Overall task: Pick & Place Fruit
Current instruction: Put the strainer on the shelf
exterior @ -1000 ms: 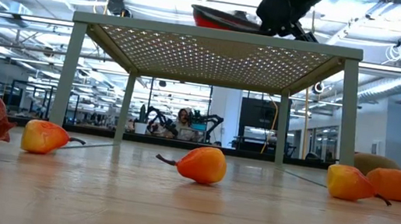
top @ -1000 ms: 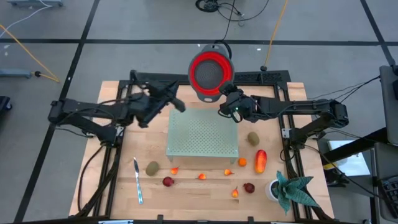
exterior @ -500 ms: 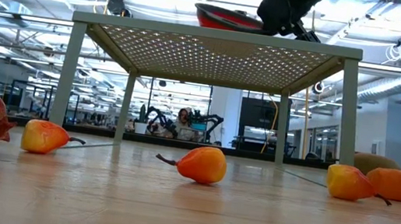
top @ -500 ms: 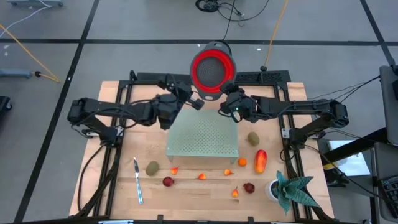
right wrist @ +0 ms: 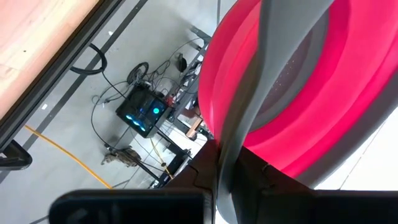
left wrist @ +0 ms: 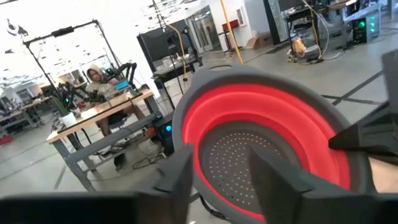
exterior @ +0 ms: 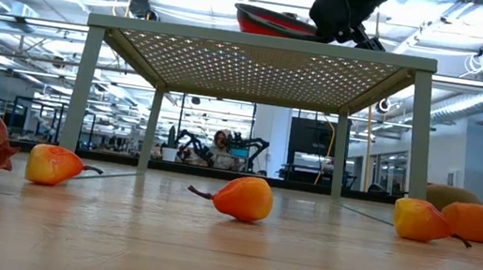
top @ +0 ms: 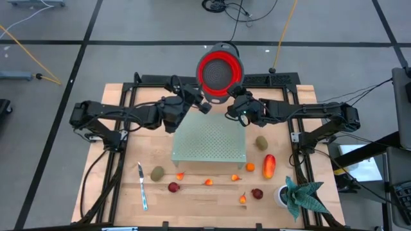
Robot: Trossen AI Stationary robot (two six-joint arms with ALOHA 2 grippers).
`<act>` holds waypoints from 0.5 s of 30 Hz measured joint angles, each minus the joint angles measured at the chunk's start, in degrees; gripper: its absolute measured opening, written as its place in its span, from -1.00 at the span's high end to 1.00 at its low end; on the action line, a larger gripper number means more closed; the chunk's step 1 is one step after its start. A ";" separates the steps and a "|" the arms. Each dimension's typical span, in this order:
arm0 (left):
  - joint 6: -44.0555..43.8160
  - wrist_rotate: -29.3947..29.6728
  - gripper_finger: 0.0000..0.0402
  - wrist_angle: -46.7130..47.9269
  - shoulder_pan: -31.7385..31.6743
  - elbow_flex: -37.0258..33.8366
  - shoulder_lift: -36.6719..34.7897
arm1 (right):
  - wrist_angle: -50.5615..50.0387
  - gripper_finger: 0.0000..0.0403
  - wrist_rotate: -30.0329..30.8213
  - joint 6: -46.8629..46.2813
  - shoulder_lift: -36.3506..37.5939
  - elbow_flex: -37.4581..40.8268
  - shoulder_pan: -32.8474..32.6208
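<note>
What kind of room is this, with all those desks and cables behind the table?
Most likely a robotics lab or workshop: an open hall with strip lights, a workbench where a person sits beside another robot arm, and loose cables on the floor.

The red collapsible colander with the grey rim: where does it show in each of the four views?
High view: red collapsible colander with grey rim at top centre, behind the pale green perforated stand.
Low view: colander seen edge-on above the stand's top.
Left wrist view: colander fills the centre, beyond the left gripper.
Right wrist view: colander fills the right side, its rim in the right gripper.
Shared landmark: the stand, in the high and low views only.
</note>
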State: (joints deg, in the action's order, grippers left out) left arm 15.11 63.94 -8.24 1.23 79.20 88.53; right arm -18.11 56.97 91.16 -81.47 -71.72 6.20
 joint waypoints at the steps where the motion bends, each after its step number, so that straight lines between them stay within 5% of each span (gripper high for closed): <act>1: -0.70 0.00 0.06 0.18 -0.23 0.00 0.00 | 0.00 0.94 0.00 0.00 0.00 0.00 0.00; 8: -9.74 -0.07 -0.44 8.08 -2.67 0.00 0.00 | 0.02 0.94 -0.02 0.00 0.00 0.00 0.00; 15: -15.62 -6.01 -0.57 8.22 -4.59 0.00 -0.02 | 0.09 0.94 -0.04 1.51 0.00 0.00 -1.04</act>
State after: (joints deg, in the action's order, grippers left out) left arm -0.51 57.93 -0.02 -3.35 79.20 88.51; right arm -18.02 56.93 92.67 -81.47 -71.72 5.15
